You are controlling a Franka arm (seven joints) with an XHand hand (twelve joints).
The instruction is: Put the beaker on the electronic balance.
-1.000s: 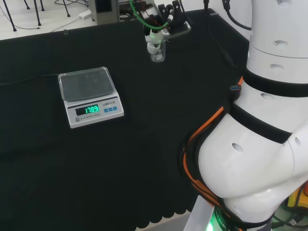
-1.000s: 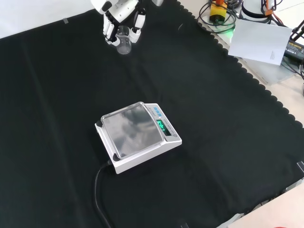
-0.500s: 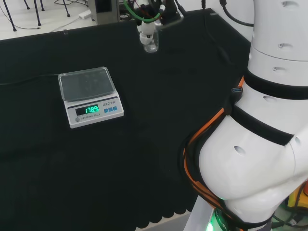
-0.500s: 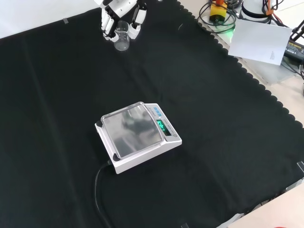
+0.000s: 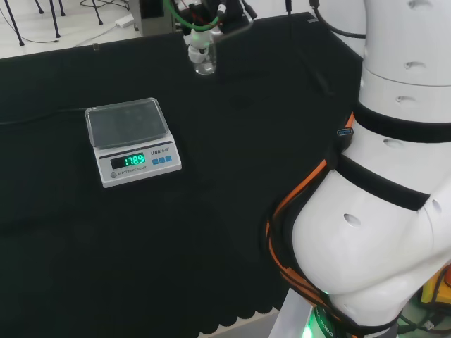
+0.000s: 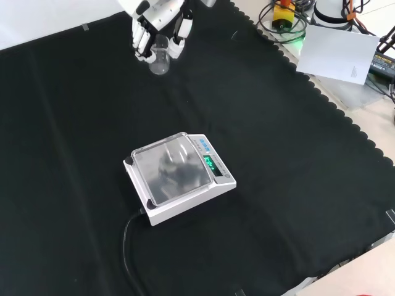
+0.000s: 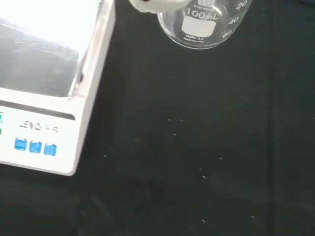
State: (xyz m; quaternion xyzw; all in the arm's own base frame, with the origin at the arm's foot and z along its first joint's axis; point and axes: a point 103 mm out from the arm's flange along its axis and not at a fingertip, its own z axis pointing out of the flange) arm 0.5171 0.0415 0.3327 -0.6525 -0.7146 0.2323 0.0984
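In the head view, my hand (image 5: 199, 39) sits at the far edge of the black cloth (image 5: 232, 141), with my fingers curled round a small clear beaker (image 5: 205, 65) that hangs just below them, held clear of the cloth. The electronic balance (image 5: 132, 141) lies nearer the camera than my hand and to its left, well apart from the beaker, its pan bare and its green display lit. My own white links (image 5: 380, 211) rise at the right, with an orange cable running along them.

In the front view, my hand (image 6: 157, 24) comes in from the top, my fingers closed on either side of the beaker (image 6: 160, 57), which looks upright. The balance (image 6: 179, 177) stands well below my hand and slightly to its right, a black cord (image 6: 128, 246) trailing from its near corner over the cloth (image 6: 278, 154).

In the wrist view, the beaker's (image 7: 206, 22) clear rounded base and its printed graduation marks are close to my palm, with a blurred white part of my hand (image 7: 155, 5) against its side. The balance (image 7: 49, 88) lies off to one side of the beaker, apart from it, its blue buttons showing, with the dark cloth (image 7: 197, 147) beneath.
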